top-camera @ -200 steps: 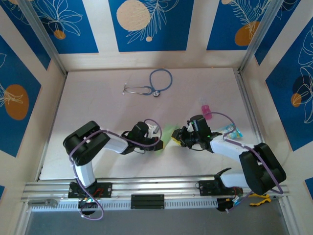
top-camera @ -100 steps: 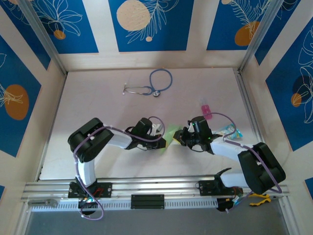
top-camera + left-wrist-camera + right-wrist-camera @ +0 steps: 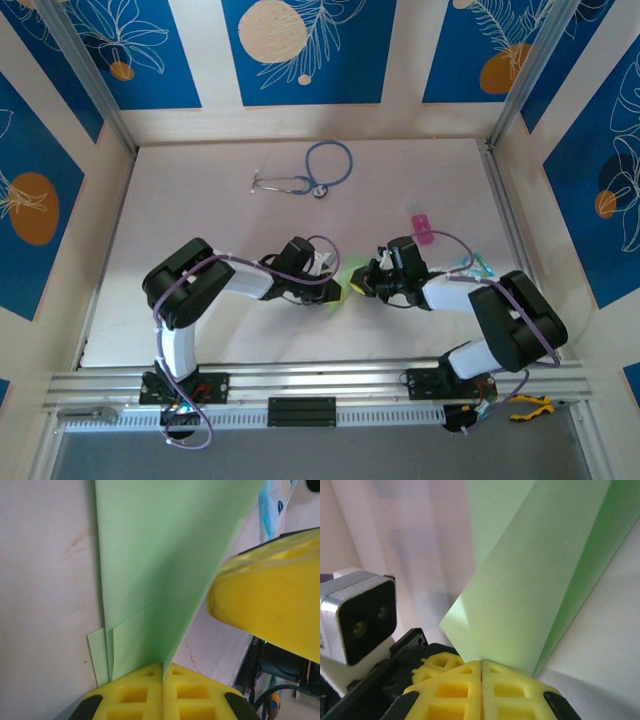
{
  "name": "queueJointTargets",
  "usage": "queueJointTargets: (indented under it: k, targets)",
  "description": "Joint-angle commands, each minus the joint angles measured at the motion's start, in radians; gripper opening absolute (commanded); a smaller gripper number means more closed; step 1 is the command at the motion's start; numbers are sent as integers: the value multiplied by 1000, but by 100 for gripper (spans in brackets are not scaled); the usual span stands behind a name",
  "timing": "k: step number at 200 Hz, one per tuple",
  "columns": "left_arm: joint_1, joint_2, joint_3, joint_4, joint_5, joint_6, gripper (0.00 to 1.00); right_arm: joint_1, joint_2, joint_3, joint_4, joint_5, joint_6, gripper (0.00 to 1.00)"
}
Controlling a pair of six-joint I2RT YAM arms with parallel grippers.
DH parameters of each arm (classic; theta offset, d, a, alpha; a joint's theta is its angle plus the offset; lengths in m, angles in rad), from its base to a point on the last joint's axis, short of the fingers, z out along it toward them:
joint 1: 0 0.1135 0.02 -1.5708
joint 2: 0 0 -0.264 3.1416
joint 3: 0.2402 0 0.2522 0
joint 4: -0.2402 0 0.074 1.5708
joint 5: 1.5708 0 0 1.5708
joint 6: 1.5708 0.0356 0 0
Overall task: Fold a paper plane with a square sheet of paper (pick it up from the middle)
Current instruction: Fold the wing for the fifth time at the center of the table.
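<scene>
Over the table (image 3: pixel 200 220), the left gripper (image 3: pixel 162 667) and right gripper (image 3: pixel 481 664) face each other, both shut, but only the left one pinching the square sheet of paper (image 3: pixel 349 276) between them. It's pale green, creased into overlapping layers (a small flap sits just beside the left one).

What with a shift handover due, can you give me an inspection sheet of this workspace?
Surface: pale tabletop, faint brownish marks in the left wrist view.
Job's things: pale green creased paper sheet, held by the left gripper.
Clutter: blue stethoscope; small pink block; teal-and-white packet beside the right arm.
Grippers: left gripper and right gripper, both shut, only the left one on the paper.
Cables: purple cables looped along both arms.
Surroundings: blue wall panels with white leaf drawings; metal rail at the near edge.
</scene>
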Motion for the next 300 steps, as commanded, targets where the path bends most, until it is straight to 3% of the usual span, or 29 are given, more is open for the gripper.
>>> queueJointTargets:
  k: [1, 128, 174, 300]
  targets:
    - [4, 39, -15, -13, 3, -30, 0, -18, 35, 25, 38, -24, -3, 7]
    - [29, 52, -54, 83, 34, -102, 0, -55, 30, 26, 4, -47, -71, 7]
    - [38, 64, -72, 153, 47, -154, 0, -57, 72, 44, 32, -78, -77, 7]
    - [49, 60, -91, 155, 34, -166, 0, -81, 180, 72, 103, -138, -91, 7]
